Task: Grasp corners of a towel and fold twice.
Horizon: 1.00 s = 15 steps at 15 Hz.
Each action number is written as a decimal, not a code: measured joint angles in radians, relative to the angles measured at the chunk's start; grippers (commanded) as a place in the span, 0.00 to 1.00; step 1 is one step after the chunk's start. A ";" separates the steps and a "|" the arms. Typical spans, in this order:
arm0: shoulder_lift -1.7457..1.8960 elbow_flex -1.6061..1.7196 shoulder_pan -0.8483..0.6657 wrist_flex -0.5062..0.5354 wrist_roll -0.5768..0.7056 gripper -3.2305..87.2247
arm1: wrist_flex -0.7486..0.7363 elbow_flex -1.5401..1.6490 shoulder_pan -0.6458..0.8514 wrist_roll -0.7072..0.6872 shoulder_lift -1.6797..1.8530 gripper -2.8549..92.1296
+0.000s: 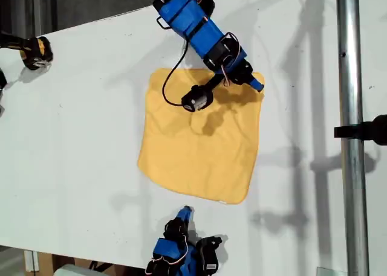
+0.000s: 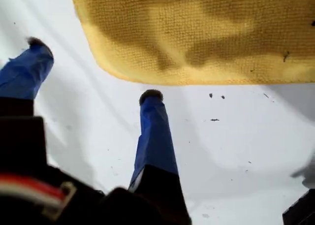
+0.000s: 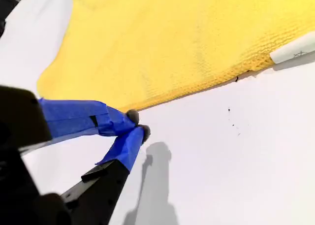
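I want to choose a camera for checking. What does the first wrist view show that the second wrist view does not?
Only the first: my first gripper open, and dark shadows across the cloth.
Only the second: my second gripper shut on nothing, and a small white tag at the hem.
Both: an edge of the soft yellow-orange square towel lying on the white table, ungrasped.

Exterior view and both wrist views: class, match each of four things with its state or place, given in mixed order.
Things:
1. towel
2. my first gripper
3. my second gripper
4. metal pole

States or places:
A. jaws shut, holding nothing, tips just off the towel's edge
B. yellow, spread flat and unfolded
C. runs down the exterior view's right side
D. jaws wide open, holding nothing

Pairs: 1-B, 2-D, 3-A, 4-C
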 measured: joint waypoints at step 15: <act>0.000 0.000 0.000 0.000 0.000 0.02 | -0.219 0.167 0.032 -0.005 -0.109 0.28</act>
